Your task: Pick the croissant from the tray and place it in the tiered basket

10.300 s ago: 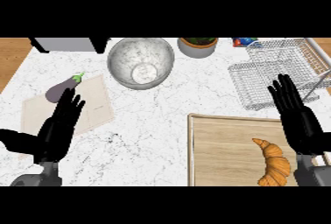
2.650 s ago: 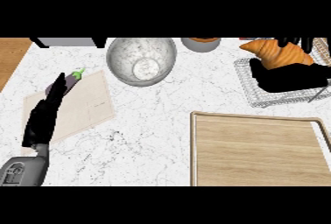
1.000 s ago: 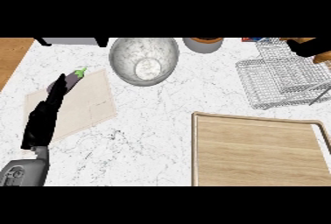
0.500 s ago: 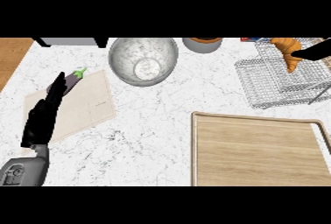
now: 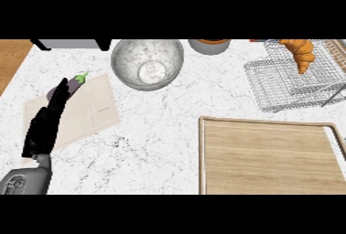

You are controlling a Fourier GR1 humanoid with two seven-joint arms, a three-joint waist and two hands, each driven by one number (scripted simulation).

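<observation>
Croissant [image 5: 299,53] lying in the wire tiered basket [image 5: 283,89] at the far right of the worktop [image 5: 169,114].

It rests on the basket's upper part, near the back edge, and no hand touches it. In front of the basket lies the wooden tray [image 5: 270,157], bare wood. Left of the basket stand a grey bowl [image 5: 147,63] and a small pot [image 5: 209,45]. At the left edge the left hand [image 5: 46,125] rests over a beige mat [image 5: 91,112], fingers straight, their tips by an eggplant [image 5: 67,84]. The right hand does not show.
</observation>
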